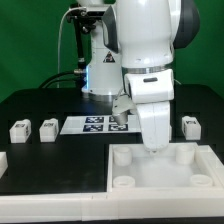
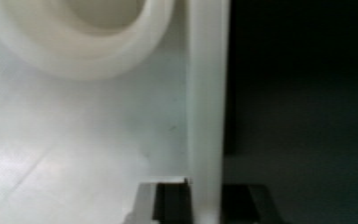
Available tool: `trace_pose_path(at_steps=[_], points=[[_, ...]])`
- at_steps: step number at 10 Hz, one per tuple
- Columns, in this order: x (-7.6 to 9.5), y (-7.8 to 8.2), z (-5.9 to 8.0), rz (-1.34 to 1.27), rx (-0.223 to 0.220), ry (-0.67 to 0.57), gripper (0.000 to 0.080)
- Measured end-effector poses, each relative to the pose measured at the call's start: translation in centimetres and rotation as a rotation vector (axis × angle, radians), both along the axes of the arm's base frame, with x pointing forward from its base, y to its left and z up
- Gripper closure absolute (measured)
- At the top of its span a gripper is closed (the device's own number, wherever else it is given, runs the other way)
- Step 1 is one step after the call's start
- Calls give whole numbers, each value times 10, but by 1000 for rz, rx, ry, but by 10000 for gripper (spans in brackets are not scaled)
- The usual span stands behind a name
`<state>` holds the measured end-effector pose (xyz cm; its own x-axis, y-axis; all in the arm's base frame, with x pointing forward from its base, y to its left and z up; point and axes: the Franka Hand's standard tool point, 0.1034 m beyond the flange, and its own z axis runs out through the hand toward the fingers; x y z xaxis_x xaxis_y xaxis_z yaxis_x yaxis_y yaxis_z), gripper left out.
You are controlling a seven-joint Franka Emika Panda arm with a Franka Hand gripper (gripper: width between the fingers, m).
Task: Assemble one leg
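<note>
White tray (image 1: 200, 160), at the tabletop's (image 1: 40, 165) front edge, sits wall-pinched in the tool (image 2: 206, 202), seemingly for positioning; fetching a leg (image 1: 190, 124) looks next.

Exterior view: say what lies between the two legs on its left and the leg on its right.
The marker board and the arm's gripper, seen in the exterior view.

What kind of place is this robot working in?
Probably a robotics lab test bench: a white robot arm works over a black table, with a marker board of printed tags and a green backdrop.
</note>
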<state>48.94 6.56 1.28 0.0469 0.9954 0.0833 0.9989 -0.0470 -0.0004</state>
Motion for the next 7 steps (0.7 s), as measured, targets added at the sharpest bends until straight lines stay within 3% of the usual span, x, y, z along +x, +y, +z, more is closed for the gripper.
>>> trace_pose_path(at_steps=[1, 3, 4, 5, 6, 7], points=[[0, 0, 0, 0, 0, 1, 741], [0, -1, -1, -2, 0, 1, 425], [0, -1, -1, -2, 0, 2, 425], [0, -1, -1, -3, 0, 2, 220], [0, -1, -1, -3, 0, 2, 220], [-1, -1, -1, -3, 0, 2, 171]])
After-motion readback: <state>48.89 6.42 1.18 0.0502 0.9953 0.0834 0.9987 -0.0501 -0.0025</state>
